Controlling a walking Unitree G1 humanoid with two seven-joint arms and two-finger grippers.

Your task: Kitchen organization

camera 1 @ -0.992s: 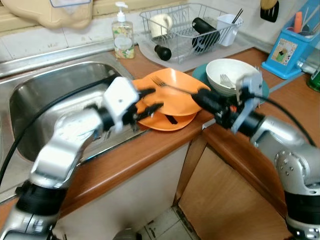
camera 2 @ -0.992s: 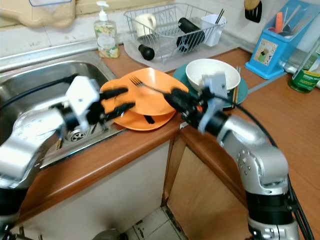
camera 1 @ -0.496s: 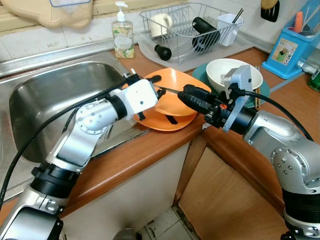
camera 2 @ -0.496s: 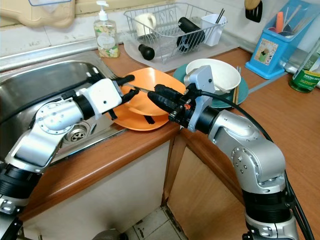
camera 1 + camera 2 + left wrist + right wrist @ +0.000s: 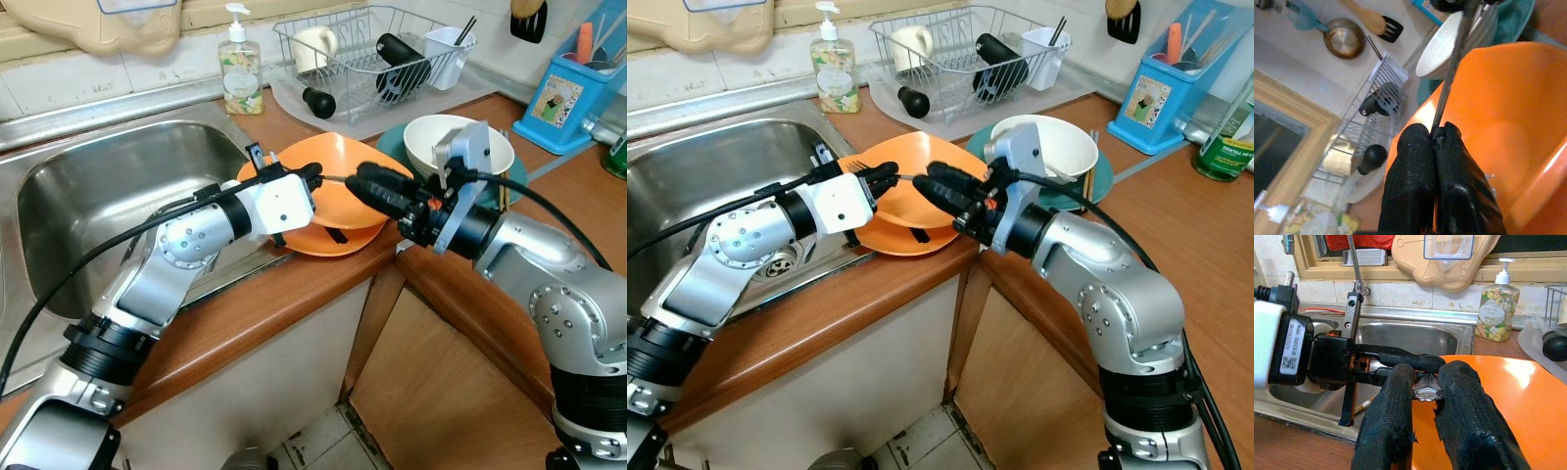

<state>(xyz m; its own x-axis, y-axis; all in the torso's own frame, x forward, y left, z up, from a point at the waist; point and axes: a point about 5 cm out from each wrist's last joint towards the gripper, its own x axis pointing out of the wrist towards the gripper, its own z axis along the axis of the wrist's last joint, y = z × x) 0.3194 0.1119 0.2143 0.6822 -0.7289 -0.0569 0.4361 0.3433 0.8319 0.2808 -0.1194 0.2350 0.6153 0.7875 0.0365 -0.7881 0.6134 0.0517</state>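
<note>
Meeting over the orange bowl (image 5: 343, 186), the two pincers both have hold of one fork (image 5: 1449, 78). The left pincer (image 5: 1436, 142) is squeezed tight, its two black fingers (image 5: 1410, 166) pressed together on the fork's thin metal shaft, which runs out from between the tips toward the white bowl (image 5: 1449, 44). The right pincer (image 5: 1425, 389) faces it from the other side, its fingers (image 5: 1396, 401) nearly closed and pinching the fork's broad patterned end, which shows as a bit of silver between the two pads. The tips of the two pincers are just beside each other, almost touching, above the orange bowl's inner wall.

The orange bowl sits tilted on an orange plate (image 5: 323, 240) at the edge of the wooden table (image 5: 294, 294), right next to the steel sink (image 5: 108, 196). Just behind the right arm, the white bowl rests on a teal plate (image 5: 397, 142). Farther back stands a wire dish rack (image 5: 367, 49) with a cup and dark items in it. A soap bottle (image 5: 240, 64) stands near the sink's back corner, and a blue utensil holder (image 5: 563, 98) is well off on the robot's right. From the left wrist I can also make out a pan and a wooden spoon hanging on the wall.
</note>
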